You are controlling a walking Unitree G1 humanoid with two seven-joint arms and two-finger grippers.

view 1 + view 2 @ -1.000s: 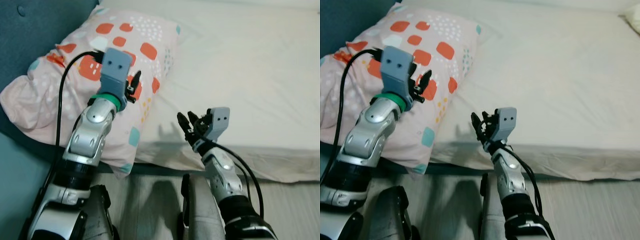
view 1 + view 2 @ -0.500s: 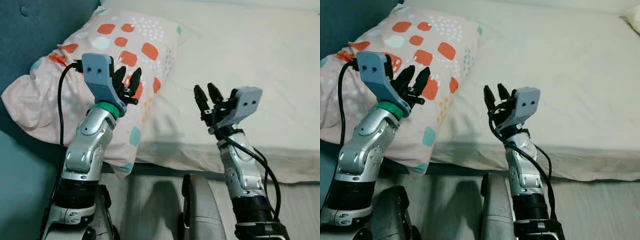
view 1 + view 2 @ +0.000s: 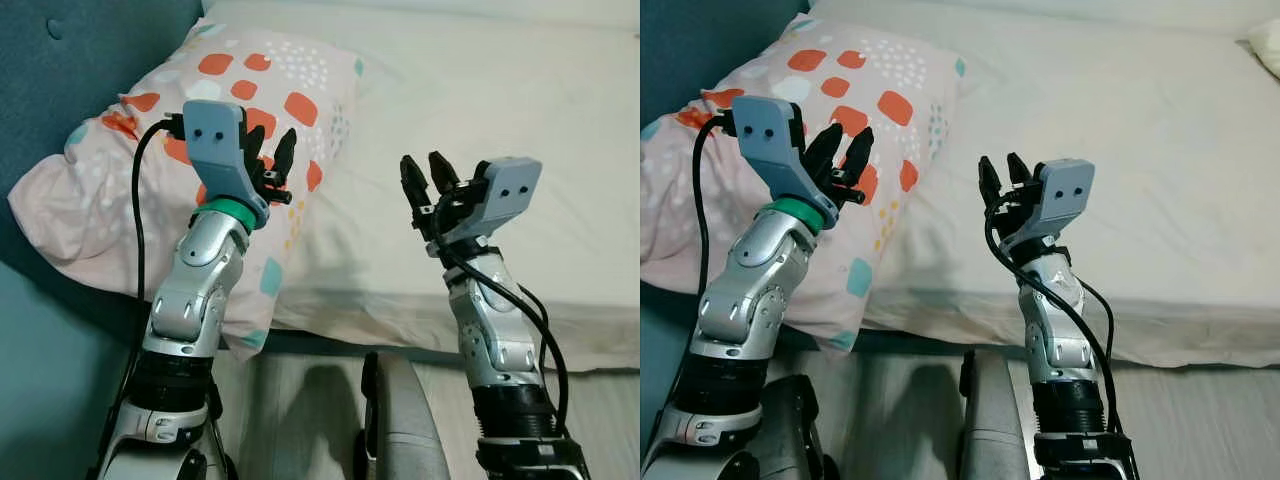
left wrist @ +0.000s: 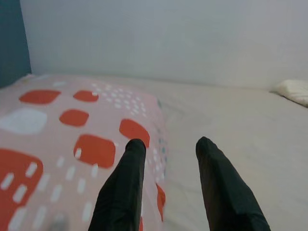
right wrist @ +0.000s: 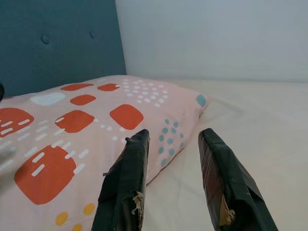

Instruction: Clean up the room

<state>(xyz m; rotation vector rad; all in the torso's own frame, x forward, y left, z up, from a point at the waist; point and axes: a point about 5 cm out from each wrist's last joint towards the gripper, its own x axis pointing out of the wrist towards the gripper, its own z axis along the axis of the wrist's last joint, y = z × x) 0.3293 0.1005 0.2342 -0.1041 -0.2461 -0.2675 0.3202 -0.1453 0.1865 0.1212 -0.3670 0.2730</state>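
A pink pillow (image 3: 200, 170) with orange, white and teal patches lies at the head of a bed (image 3: 520, 90), its long side against the dark blue padded headboard (image 3: 70, 60). The pillow rests on the cream sheet that covers the bed, and its lower corner hangs over the bed's near edge. Beyond the pillow, at the far corner of the bed, part of a second, pale pillow (image 4: 294, 90) shows beside the grey wall (image 4: 168, 38).

The left gripper (image 3: 270, 148) is raised above the pillow, over its orange patches near the edge that faces the middle of the bed. Its two black fingers (image 4: 122, 187) stand apart, spread open, with nothing between them, and they point along the pillow toward the wall. They do not touch the fabric.

The right gripper (image 3: 425, 172) is lifted over the bare sheet, just beside the pillow on the side away from the headboard. Its fingers (image 5: 125, 178) are also spread apart and hold nothing; the pillow lies ahead of them.

Between the two silver arms, below the bed's near edge, a strip of light wooden floor (image 3: 300, 400) shows.
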